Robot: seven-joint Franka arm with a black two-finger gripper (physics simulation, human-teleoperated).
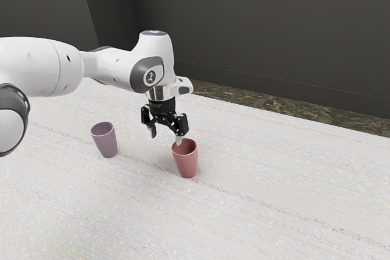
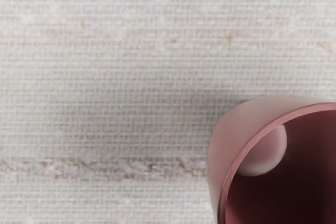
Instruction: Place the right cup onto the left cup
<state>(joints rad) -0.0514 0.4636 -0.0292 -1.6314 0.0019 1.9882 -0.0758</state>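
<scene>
Pinkish-red, smooth tapered cup (image 1: 186, 161) is standing upright on the pale, streaked table (image 1: 262, 214); likely the pick. Black two-finger gripper (image 1: 166, 137) is hanging beside and above it, fingers spread apart, gripping nothing. One finger is sitting right by the rim; can't tell if it's touching. Wrist view is showing the mouth off-centre, so the hand is probably needing a sideways shift before any descent.

Best bet: centring above the rim, straddling both outer walls, lowering straight, then squeezing evenly. Going down from here is risking a fingertip catching the lip and tipping it.

Dull purple, tapered cup (image 1: 105, 140) is standing upright, well apart, toward the exterior view's left: likely the target. Carry is needing enough lift for the held cup's base to be passing over that rim.
</scene>
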